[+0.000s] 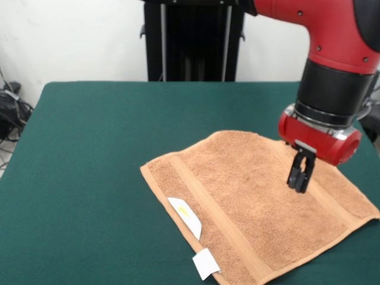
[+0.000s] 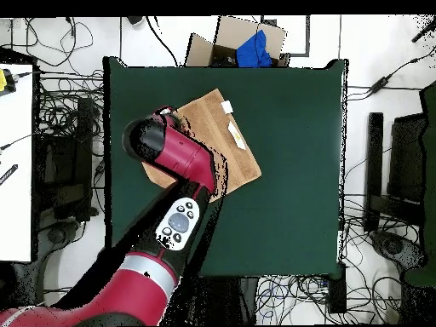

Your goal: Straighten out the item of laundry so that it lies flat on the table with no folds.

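Observation:
The light orange-brown towel (image 1: 255,202) lies spread on the dark green table (image 1: 89,148), at the right front in the front view. Woven bands run near two of its ends. A white tag with a yellow mark (image 1: 185,217) lies on it, and a second white tag (image 1: 205,263) sticks out at the near edge. My gripper (image 1: 300,181) hangs over the towel's right part with its fingers close together and nothing between them, tips well above the cloth. In the overhead view the towel (image 2: 217,136) is partly covered by my arm, which hides the gripper.
The black pedestal (image 1: 193,38) stands behind the table's far edge. Cables (image 1: 9,107) lie off the table's left side. In the overhead view a cardboard box with a blue item (image 2: 247,43) sits beyond the table, and cables ring it.

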### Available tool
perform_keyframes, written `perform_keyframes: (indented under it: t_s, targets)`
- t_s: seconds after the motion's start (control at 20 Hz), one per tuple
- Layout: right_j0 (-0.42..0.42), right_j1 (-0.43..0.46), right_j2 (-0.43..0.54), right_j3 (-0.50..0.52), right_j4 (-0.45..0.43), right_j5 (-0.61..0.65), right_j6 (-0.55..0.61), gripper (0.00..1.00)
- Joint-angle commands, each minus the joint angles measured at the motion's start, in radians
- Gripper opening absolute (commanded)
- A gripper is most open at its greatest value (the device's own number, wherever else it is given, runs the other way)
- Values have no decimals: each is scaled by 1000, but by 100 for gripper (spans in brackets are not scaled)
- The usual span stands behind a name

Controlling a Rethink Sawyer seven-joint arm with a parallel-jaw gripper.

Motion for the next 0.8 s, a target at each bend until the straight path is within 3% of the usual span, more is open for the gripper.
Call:
perform_keyframes:
  t_s: [0.05,0.8]
  targets:
    - [-45,2,191,152,-94,-49,48,0]
    - [-92,-58,247,222,-195,-46,67,0]
